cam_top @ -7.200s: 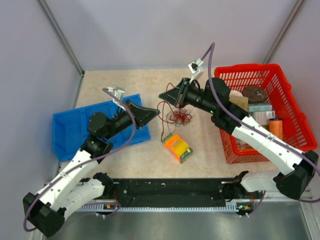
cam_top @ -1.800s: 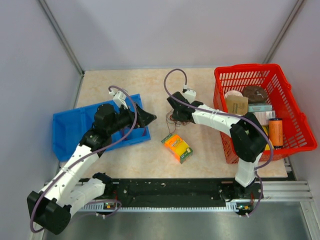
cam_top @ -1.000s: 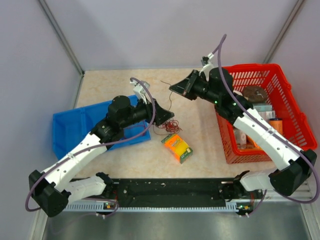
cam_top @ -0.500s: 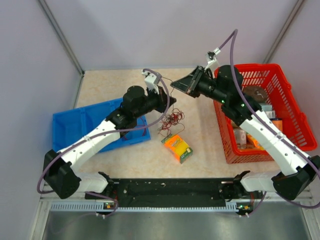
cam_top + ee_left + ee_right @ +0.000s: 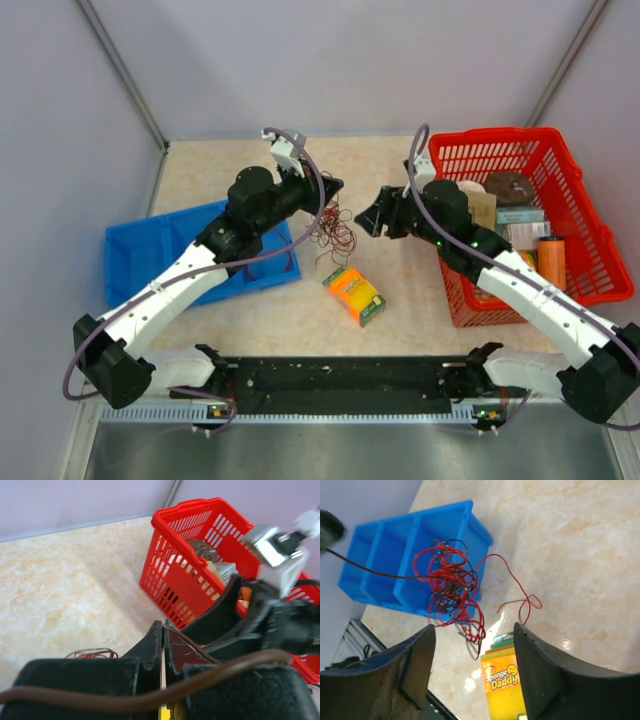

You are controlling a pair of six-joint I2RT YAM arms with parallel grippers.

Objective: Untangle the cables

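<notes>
The cables (image 5: 335, 235) are a loose clump of thin red and blackish wires hanging in the air from my left gripper, between the two arms. In the right wrist view the cables (image 5: 450, 585) hang in front of the blue bin, with one dark strand pulled taut toward the upper left. My left gripper (image 5: 337, 185) is just above the clump, shut on a thin dark cable strand that runs out of its tips (image 5: 163, 625). My right gripper (image 5: 368, 218) stands open to the right of the clump, apart from it, with nothing between its fingers (image 5: 474, 627).
A yellow sponge box (image 5: 355, 295) lies just in front of the clump, below the right gripper's fingers (image 5: 505, 675). A blue divided bin (image 5: 150, 260) sits on the left. A red basket (image 5: 500, 135) with several items stands at the right, behind the right arm.
The left gripper has closed on a strand and shifted back and slightly right. The right gripper has opened, let go of its strand, and dropped lower toward the clump's right side.
</notes>
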